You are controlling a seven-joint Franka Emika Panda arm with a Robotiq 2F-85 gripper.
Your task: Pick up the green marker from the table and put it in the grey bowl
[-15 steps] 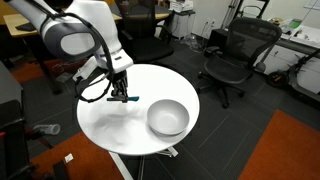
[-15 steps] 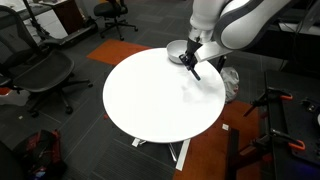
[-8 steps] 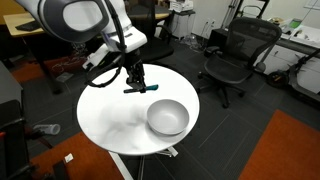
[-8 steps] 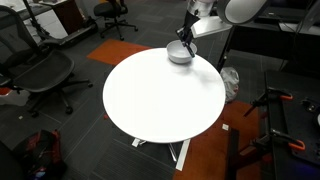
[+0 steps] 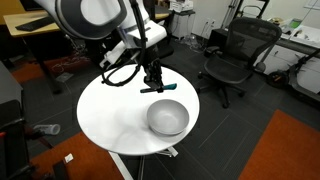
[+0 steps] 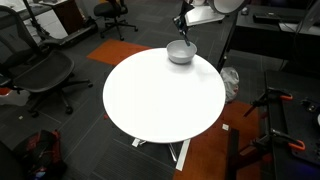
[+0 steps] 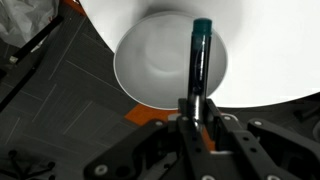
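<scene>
My gripper (image 7: 196,112) is shut on the green marker (image 7: 199,62), a dark stick with a teal end that points away from the jaws over the grey bowl (image 7: 150,65). In an exterior view the gripper (image 5: 156,84) holds the marker (image 5: 163,88) level in the air above the round white table (image 5: 110,115), just behind the grey bowl (image 5: 167,118). In an exterior view the gripper (image 6: 184,27) hangs above the bowl (image 6: 180,52) at the far edge of the table (image 6: 160,95); the marker is small but can be made out there.
Black office chairs stand around the table (image 5: 235,55) (image 6: 40,75). Wooden desks are at the back (image 5: 40,25). An orange carpet patch lies on the floor (image 5: 280,150). A black stand is beside the table (image 6: 275,120).
The gripper has carried the marker, already held in the air, higher and across toward the bowl, ending just above and behind it.
</scene>
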